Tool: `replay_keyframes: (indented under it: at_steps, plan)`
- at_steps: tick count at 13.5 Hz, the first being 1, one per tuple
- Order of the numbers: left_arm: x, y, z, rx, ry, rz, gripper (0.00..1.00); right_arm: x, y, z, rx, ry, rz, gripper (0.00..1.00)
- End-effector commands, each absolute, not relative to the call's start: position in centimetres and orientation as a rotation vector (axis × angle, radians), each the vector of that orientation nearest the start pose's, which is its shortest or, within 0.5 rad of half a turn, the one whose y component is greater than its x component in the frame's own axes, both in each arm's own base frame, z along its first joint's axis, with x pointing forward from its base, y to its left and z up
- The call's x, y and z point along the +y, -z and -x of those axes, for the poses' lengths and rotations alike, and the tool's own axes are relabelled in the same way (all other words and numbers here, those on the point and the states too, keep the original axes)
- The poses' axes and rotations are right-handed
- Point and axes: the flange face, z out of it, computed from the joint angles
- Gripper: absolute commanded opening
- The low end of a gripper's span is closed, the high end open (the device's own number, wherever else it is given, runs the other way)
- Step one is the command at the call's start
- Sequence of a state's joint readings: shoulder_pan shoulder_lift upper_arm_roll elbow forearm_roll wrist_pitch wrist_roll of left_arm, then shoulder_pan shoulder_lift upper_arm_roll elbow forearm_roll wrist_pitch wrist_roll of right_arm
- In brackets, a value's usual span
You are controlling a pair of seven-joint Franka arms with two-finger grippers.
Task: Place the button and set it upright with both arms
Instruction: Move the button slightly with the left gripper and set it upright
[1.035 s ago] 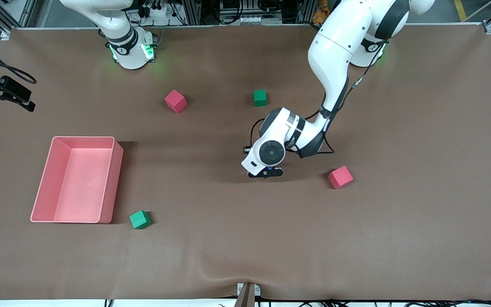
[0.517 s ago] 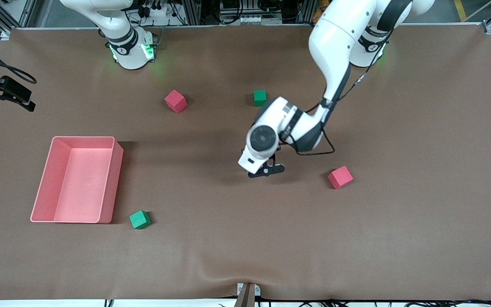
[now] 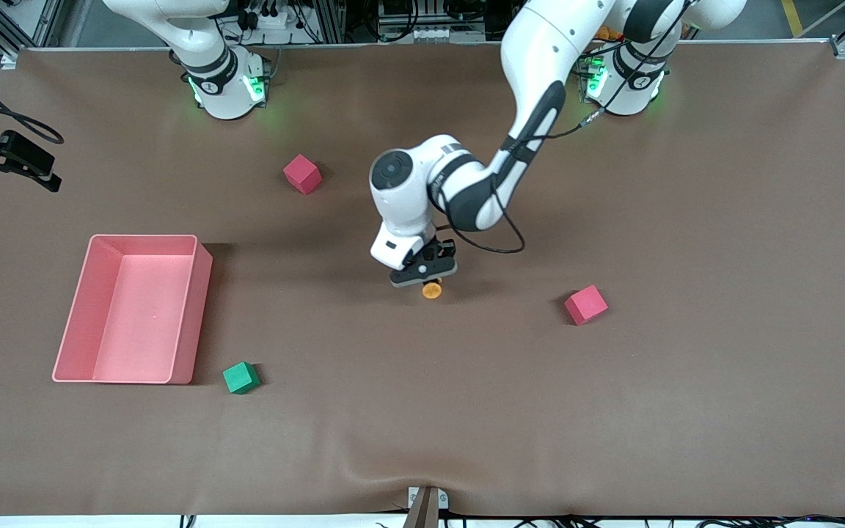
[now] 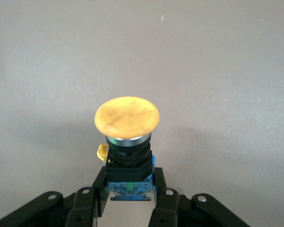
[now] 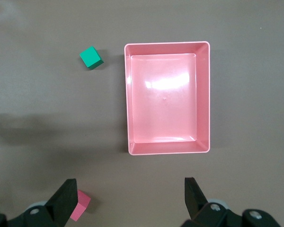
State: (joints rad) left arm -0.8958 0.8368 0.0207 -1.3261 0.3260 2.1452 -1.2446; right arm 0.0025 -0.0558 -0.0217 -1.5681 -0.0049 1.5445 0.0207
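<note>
Your pink bin (image 5: 203, 94) holds nothing, right gripper (image 5: 130, 201) spread above it; your left gripper (image 4: 130, 205) clamps the button (image 4: 128, 125), cap protruding past its fingertips.

Left end effector (image 3: 427, 277) gripping orange-capped button (image 3: 431, 290) above brown table (image 3: 686, 403) centre

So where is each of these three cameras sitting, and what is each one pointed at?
Front view: high across the table, facing both arms' bases; shows the left tool gripping the button above the brown table.
Left wrist view: on the left arm, looking along its fingers at the orange-capped button against bare table.
Right wrist view: on the waiting right arm, looking down past its open tool onto the pink bin.
Shared: the front and right wrist views both show the bin and the green cube beside it.
</note>
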Motion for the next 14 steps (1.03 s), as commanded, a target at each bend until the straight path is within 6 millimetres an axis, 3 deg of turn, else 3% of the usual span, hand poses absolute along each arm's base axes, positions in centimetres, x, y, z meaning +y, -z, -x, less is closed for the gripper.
replay_keyframes:
  at_steps: [1,6,9,14]
  plan:
    - [-59.0,-22.2,-45.3,-0.315,0.652,2.863,0.00,-1.3,-65.5,-52.8,0.046,0.055,3.148,1.00]
    - [-63.1,-19.4,-39.3,-0.349,1.138,2.753,0.00,-2.2,-65.4,-52.8,0.072,0.050,3.134,1.00]
    - [-63.4,-16.6,-38.3,-0.417,1.318,2.722,0.00,-1.6,-65.4,-52.8,0.057,0.050,3.130,1.00]
    - [-62.4,-11.8,-36.9,-0.374,1.422,2.675,0.00,-1.7,-65.5,-52.8,0.059,0.053,3.130,1.00]
